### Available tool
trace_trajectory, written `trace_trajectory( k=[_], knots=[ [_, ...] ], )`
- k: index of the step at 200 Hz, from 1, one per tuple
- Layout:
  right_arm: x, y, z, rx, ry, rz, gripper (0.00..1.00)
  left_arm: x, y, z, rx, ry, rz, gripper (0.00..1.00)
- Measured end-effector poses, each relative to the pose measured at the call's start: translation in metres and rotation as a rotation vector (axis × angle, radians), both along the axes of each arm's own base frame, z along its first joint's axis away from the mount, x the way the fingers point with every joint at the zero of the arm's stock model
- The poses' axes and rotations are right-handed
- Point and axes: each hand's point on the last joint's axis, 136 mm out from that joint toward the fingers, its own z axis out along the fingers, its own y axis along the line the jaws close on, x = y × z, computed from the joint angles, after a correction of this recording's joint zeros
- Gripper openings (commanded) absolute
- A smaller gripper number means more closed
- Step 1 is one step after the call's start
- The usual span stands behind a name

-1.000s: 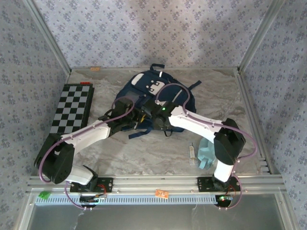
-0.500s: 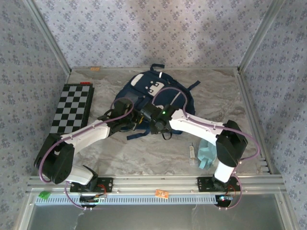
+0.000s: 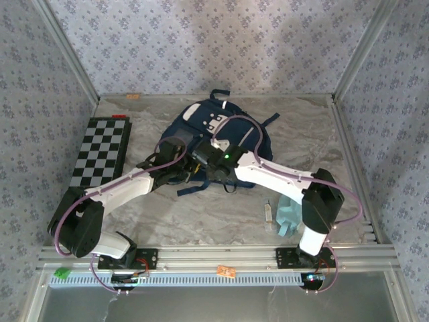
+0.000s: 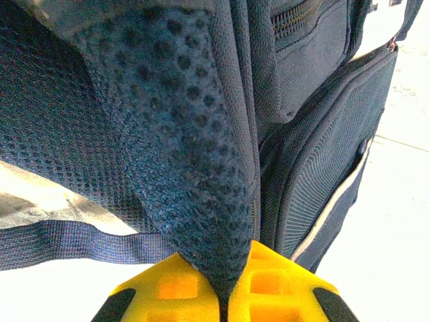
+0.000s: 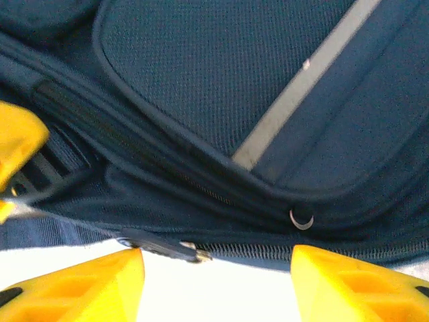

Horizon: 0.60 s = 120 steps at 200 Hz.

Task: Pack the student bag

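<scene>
The student bag (image 3: pixel 224 124) lay by the back edge of the table (image 3: pixel 201 215) and looked soft and floppy. The left gripper (image 4: pixel 224 295) pinched its mesh strap (image 4: pixel 174 134). The right gripper (image 5: pixel 218 282) hung open by the zip (image 5: pixel 234 249), maybe a good spot to grab

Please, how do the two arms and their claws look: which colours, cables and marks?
The left arm and right arm have white links and round black joints, with a thin purple cable looping along each. A green light glows near the right wrist. The left claw and right claw have blocky yellow fingers.
</scene>
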Motion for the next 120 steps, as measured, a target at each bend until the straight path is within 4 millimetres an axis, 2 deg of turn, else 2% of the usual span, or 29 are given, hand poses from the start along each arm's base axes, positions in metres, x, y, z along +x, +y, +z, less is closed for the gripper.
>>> trace_trajectory(
  k=[13, 50, 68, 120],
  knots=[
    [0.006, 0.007, 0.000, -0.002, -0.016, 0.009, 0.55, 0.000, 0.000, 0.000, 0.000, 0.000, 0.000, 0.00],
    [0.013, 0.022, -0.005, -0.021, -0.021, 0.053, 0.40, 0.000, 0.000, 0.000, 0.001, 0.001, 0.000, 0.00],
    [0.012, 0.020, -0.006, -0.034, -0.024, 0.054, 0.32, -0.001, 0.001, -0.001, 0.003, 0.004, 0.000, 0.00],
    [0.004, 0.008, -0.017, -0.087, -0.014, 0.049, 0.24, -0.001, 0.001, -0.001, 0.005, 0.004, 0.002, 0.00]
  ],
)
